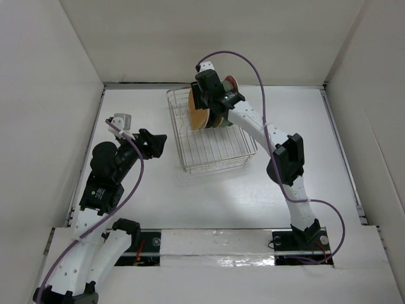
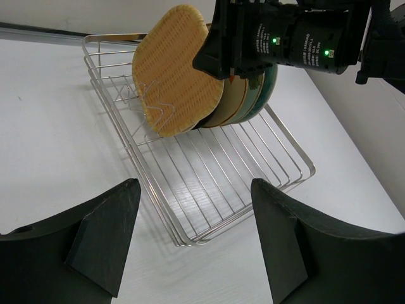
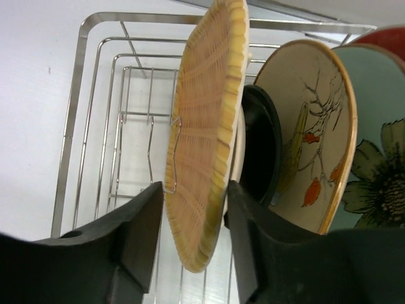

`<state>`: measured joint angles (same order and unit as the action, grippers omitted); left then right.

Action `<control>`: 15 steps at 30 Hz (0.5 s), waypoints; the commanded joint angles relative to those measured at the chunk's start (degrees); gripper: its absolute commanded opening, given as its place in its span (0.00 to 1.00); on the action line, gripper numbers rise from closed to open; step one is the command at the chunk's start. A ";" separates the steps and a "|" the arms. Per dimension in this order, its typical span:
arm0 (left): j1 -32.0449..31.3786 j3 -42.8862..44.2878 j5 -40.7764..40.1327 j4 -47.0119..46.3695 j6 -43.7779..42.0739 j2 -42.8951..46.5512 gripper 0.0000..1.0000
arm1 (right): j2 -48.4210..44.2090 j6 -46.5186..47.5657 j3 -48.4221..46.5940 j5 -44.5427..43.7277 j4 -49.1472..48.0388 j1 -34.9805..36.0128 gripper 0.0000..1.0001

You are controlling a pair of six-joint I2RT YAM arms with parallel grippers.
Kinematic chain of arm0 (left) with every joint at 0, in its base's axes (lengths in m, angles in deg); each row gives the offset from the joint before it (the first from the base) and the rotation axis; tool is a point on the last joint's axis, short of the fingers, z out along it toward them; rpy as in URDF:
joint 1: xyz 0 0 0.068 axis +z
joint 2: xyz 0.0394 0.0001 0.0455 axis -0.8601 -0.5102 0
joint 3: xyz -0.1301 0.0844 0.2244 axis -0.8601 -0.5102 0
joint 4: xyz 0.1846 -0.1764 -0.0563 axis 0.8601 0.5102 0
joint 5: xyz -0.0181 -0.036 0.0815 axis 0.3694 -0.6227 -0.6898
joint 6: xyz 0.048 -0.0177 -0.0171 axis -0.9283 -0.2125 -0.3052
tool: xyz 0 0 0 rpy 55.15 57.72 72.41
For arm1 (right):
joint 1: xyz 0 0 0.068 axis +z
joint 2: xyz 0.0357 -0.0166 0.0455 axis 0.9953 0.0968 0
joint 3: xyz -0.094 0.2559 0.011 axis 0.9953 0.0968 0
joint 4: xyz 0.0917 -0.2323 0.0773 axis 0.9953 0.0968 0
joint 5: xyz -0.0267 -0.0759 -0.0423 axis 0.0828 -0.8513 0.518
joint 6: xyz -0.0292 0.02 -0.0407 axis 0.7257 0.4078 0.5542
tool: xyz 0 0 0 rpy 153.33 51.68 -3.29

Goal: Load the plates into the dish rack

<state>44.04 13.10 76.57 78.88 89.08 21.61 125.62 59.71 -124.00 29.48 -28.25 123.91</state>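
The orange plate (image 3: pixel 202 139) is seen standing on edge in the dish rack (image 1: pixel 215 155), at the front of a row (a black plate (image 3: pixel 262 145), a cream plate (image 3: pixel 310 126), a teal plate (image 3: pixel 380 158) and a red plate (image 3: pixel 392 38) are lined up behind it). Its rim is straddled by the right gripper (image 3: pixel 196 209), whose fingers are parted and seem just clear of it. The left gripper (image 2: pixel 193 240) is held wide open and empty, a little apart from the rack's left side.

Plates (image 2: pixel 180 76) upright in the dish rack (image 2: pixel 297 155)
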 commanded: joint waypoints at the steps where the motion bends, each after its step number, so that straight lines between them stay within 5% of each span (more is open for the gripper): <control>1: 0.00 -0.13 -0.43 -1.98 0.02 0.06 0.68 | -4.69 -0.36 2.85 0.89 -6.94 0.53 0.54; 7: 0.00 0.05 -0.78 -1.80 0.11 0.41 0.69 | -13.73 0.35 11.10 0.89 -15.62 1.05 0.69; 15: 0.00 0.40 -1.49 -2.06 0.11 2.51 0.70 | -37.51 0.96 41.73 -0.68 -35.47 2.81 0.91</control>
<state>44.04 13.10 75.52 79.10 89.10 22.02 98.17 59.93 -90.08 30.18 -49.43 125.35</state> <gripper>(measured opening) 0.699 0.896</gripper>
